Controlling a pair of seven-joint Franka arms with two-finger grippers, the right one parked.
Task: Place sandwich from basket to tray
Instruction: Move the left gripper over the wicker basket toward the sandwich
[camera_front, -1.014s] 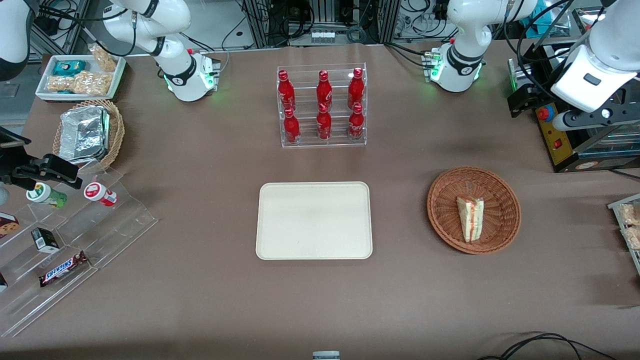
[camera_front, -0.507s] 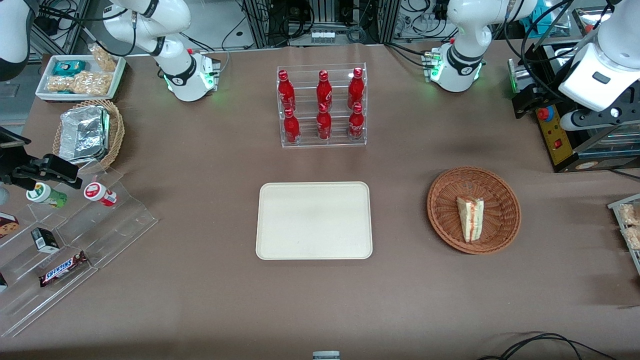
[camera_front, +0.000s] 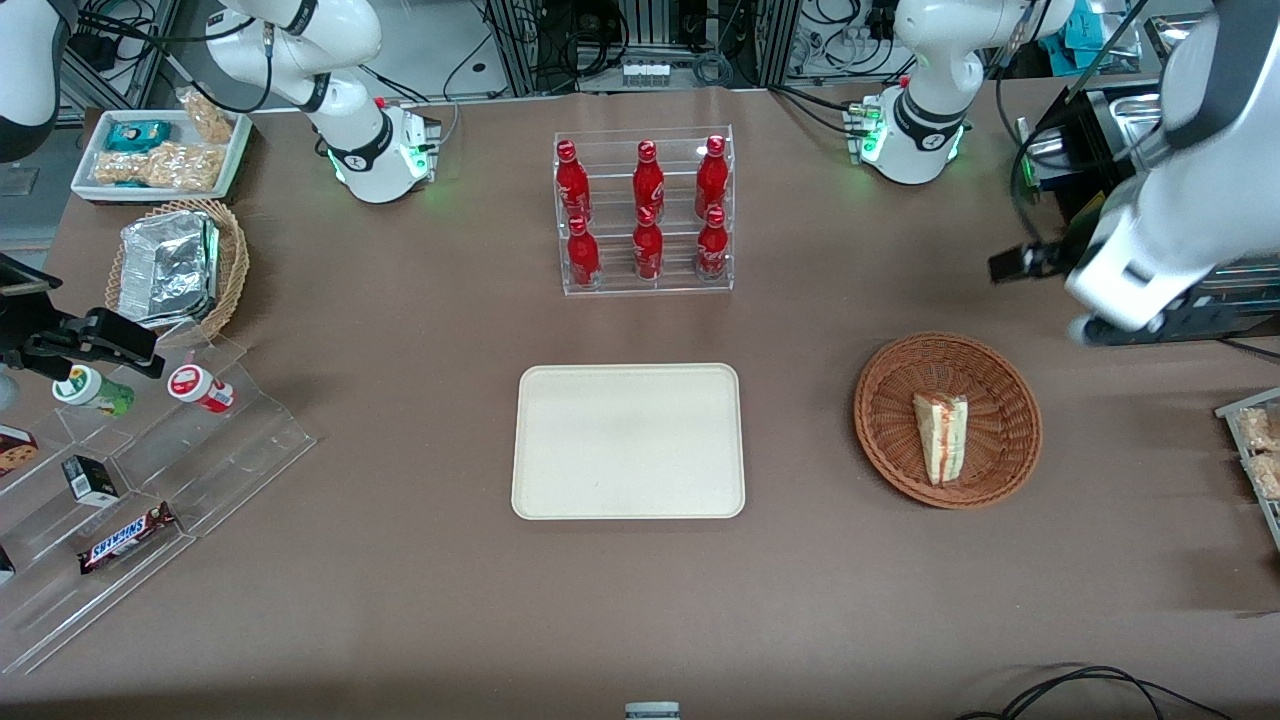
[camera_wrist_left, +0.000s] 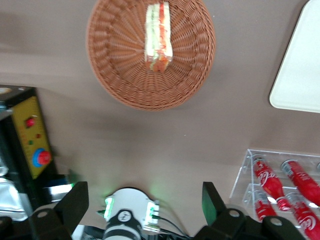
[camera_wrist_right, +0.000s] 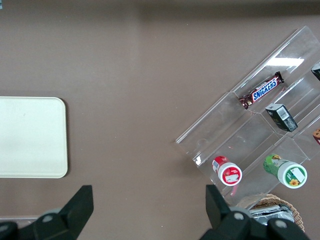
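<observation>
The sandwich (camera_front: 942, 437) is a white-bread wedge with red and green filling, lying in the round reddish-brown wicker basket (camera_front: 890, 385). The cream tray (camera_front: 628, 440) lies flat mid-table beside the basket, toward the parked arm's end. My left gripper (camera_front: 1140, 330) hangs high over the table, farther from the front camera than the basket and toward the working arm's end. In the left wrist view its fingers (camera_wrist_left: 75, 200) stand wide apart with nothing between them, so the gripper (camera_wrist_left: 144, 202) is open. That view also shows the sandwich (camera_wrist_left: 158, 37), the basket (camera_wrist_left: 115, 75) and a tray corner (camera_wrist_left: 300, 75).
A clear rack of red bottles (camera_front: 645, 210) stands farther from the camera than the tray. A yellow control box (camera_wrist_left: 31, 135) sits near the gripper. A snack tray (camera_front: 1255, 450) lies at the working arm's table edge. A clear snack stand (camera_front: 130, 480) and tan foil-pack basket (camera_front: 175, 265) lie toward the parked arm's end.
My left arm has swung down and toward the basket, now covering the control box in the front view. The sandwich, basket and tray have not moved.
</observation>
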